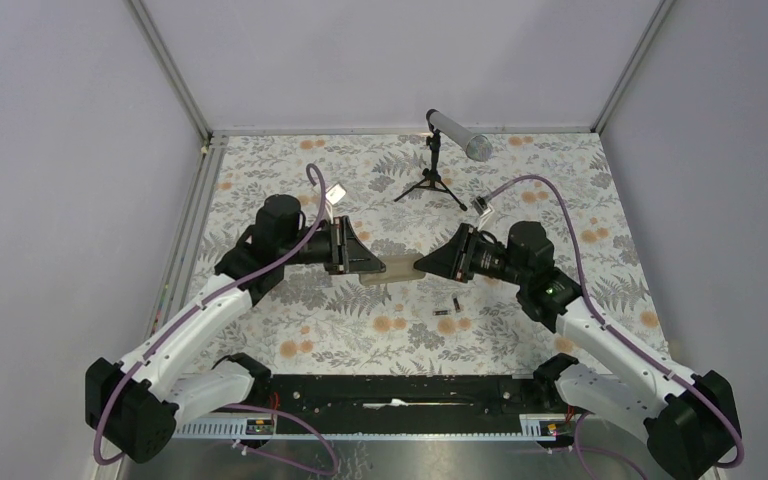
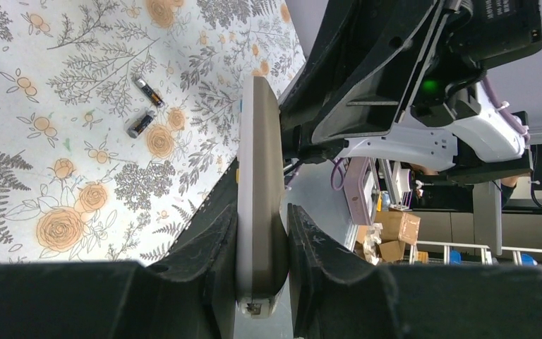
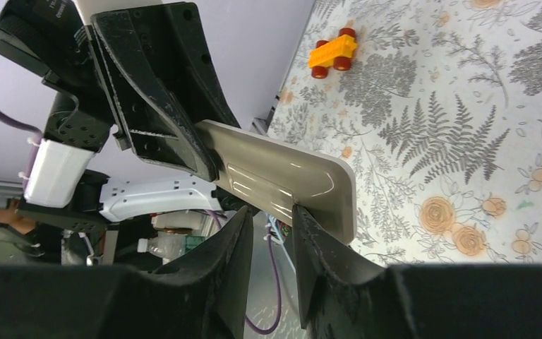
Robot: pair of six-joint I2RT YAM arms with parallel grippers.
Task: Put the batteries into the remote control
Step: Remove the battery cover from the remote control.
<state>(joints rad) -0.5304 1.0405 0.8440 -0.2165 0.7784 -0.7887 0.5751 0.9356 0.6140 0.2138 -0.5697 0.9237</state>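
Observation:
My left gripper (image 1: 365, 262) (image 2: 262, 208) is shut on one end of the remote control (image 1: 390, 268) (image 2: 260, 176), holding it on edge above the table. In the right wrist view its beige-grey back (image 3: 289, 176) faces me. My right gripper (image 1: 422, 264) (image 3: 272, 210) is at the remote's other end, jaws a little open with nothing between them. Its fingertips (image 3: 298, 212) rest against the remote's back edge. Two batteries (image 1: 447, 311) (image 2: 140, 124), slim and dark, lie loose on the floral cloth just in front of the right gripper, the other one (image 1: 457, 301) (image 2: 147, 92) close beside.
A microphone on a small tripod (image 1: 432, 185) stands at the back centre. An orange toy car (image 3: 332, 51) sits on the cloth beyond the remote. Small pale cameras sit on the wrists of both arms.

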